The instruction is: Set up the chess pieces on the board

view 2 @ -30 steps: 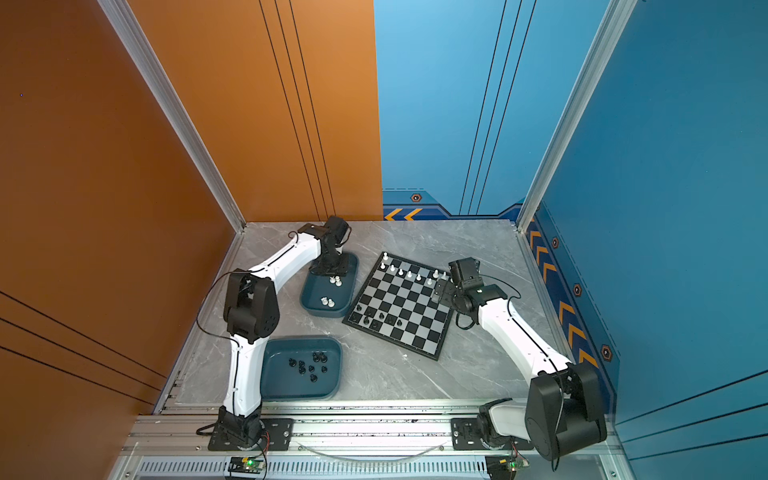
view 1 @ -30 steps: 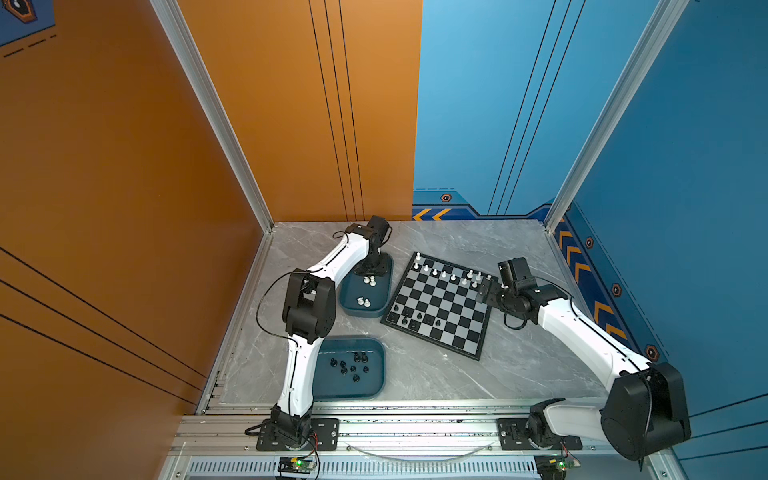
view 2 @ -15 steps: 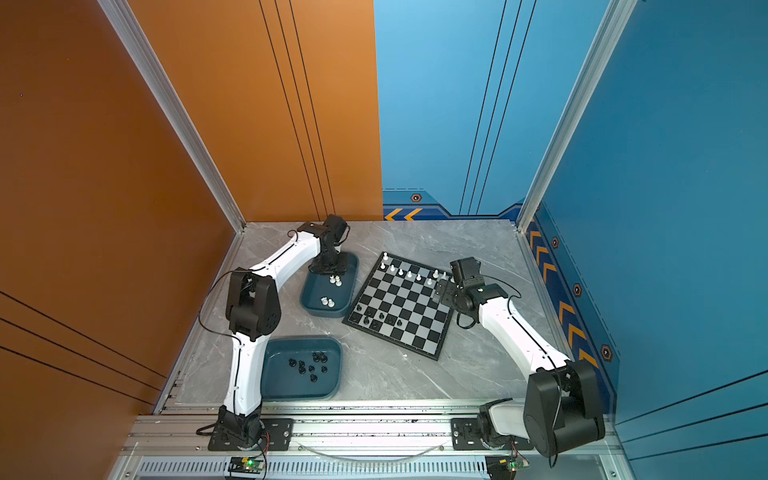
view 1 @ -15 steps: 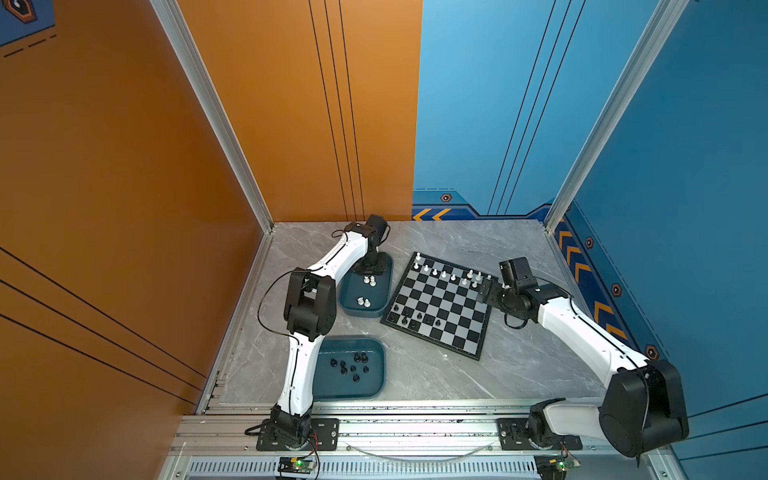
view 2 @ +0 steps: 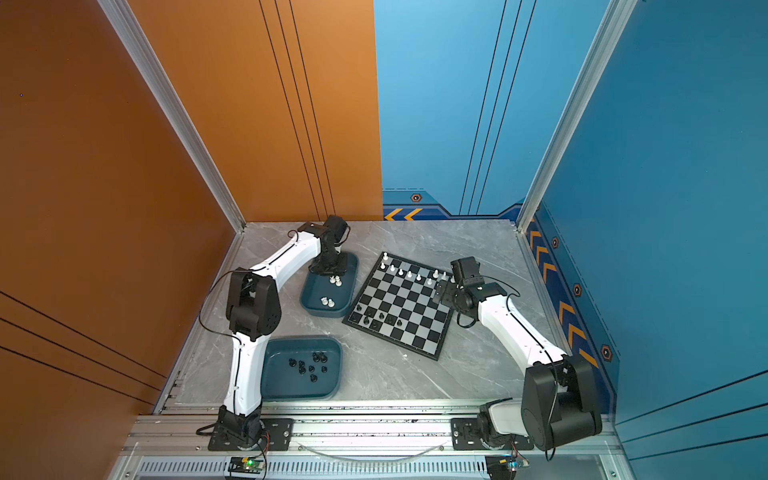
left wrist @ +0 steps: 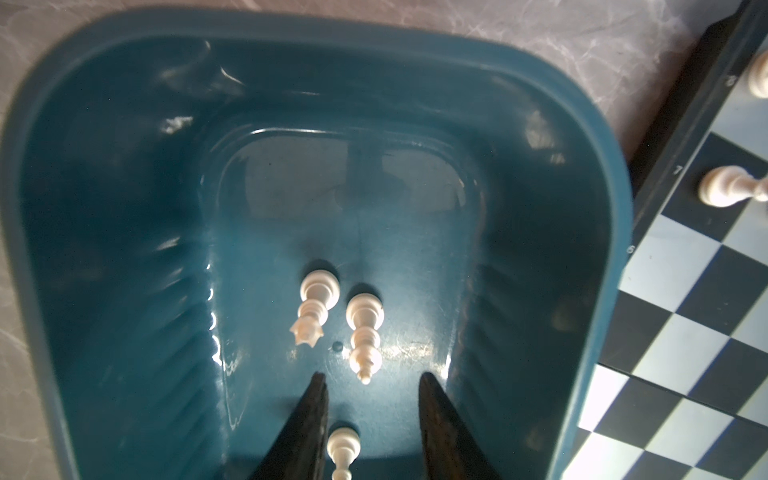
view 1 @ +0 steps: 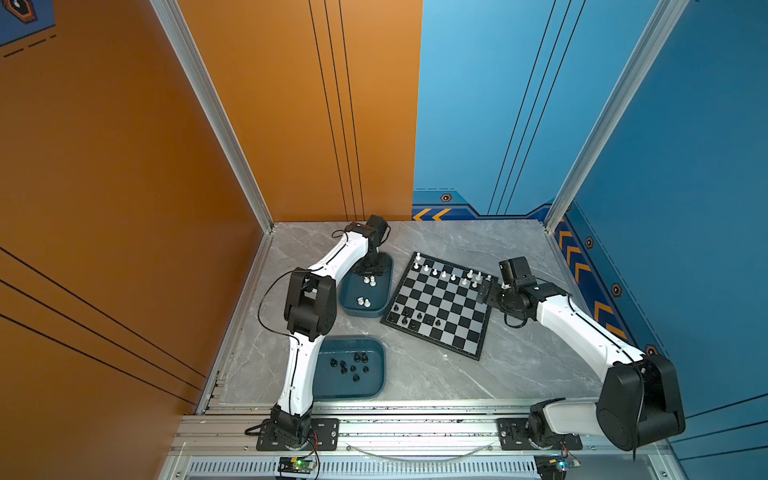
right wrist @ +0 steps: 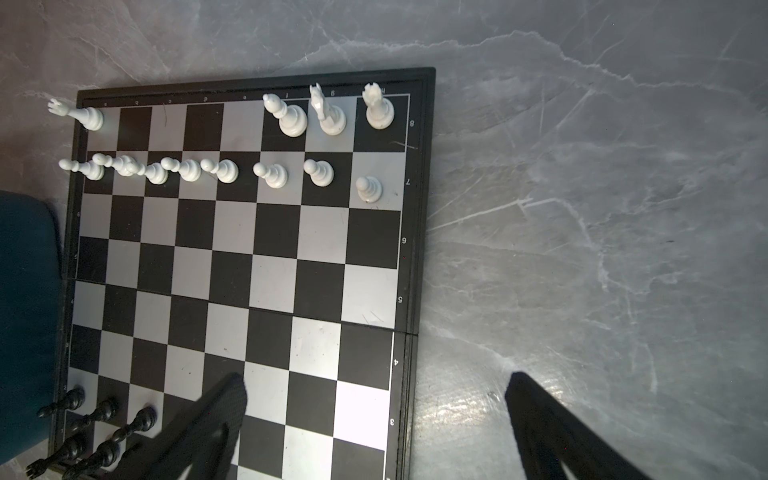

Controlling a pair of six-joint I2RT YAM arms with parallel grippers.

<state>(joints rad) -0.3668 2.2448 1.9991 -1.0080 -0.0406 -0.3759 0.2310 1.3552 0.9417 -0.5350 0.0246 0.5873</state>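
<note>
Left of centre in both top views, the left hand (left wrist: pixel 371 388) dips into the upper teal tray (view 1: pixel 382 297). Its jaws are set narrow but not closed, with no piece standing between them; no grip shows yet. A crowned piece (left wrist: pixel 316 305) and a taller piece (left wrist: pixel 365 332) stand just beyond the fingertips. Toward the lower left, the lower teal tray (view 1: pixel 370 388) holds loose black pieces (view 1: pixel 353 368).

At centre the board (view 1: pixel 453 316) lies askew on the grey bench (view 1: pixel 519 374). Its white men (right wrist: pixel 274 174) are ranked along the upper edge with four back-row squares vacant, and a few black men (view 1: pixel 405 320) are gathered at its lower left corner. At right, the right hand (right wrist: pixel 376 376) hovers over the board's edge, jaws spread wide and empty.

The step in hand looks to be the pickup. It likely goes best if the left hand centres itself over a piece so both fingers meet the stem together. It should then close low and lift straight up past the tray wall before swinging right toward a vacant back-row square. An off-centre squeeze could topple the piece into its neighbours.
</note>
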